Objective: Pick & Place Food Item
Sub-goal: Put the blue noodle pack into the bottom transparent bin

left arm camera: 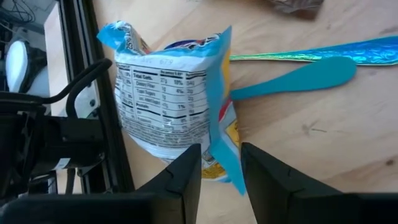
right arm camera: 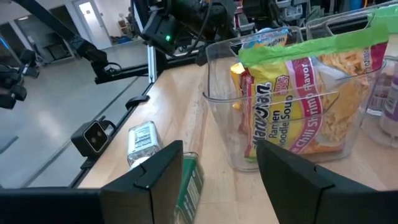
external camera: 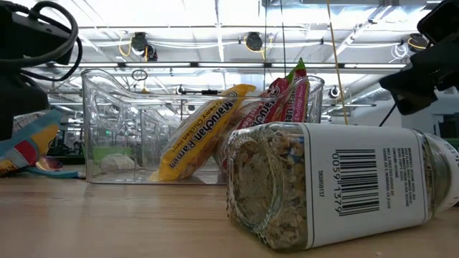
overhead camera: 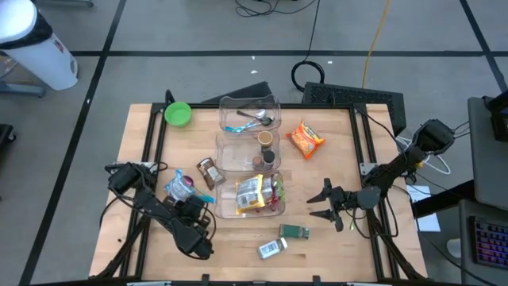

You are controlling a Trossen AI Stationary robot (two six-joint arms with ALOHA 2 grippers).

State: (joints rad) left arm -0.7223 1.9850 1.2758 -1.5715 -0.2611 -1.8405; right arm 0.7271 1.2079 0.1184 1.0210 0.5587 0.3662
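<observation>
Ramen packets [overhead camera: 255,193] already filled the nearest clear plastic bin [overhead camera: 279,208]; the left gripper [left arm camera: 220,171] was open over a blue-edged snack bag [left arm camera: 168,102] beside it, not yet binned. The right gripper [overhead camera: 320,204] hovered open.

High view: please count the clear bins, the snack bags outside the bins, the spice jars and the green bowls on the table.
Clear bins: 3
Snack bags outside bins: 3, the blue snack bag, the orange snack bag and the brown snack bag
Spice jars: 2
Green bowls: 1
Total: 9
</observation>
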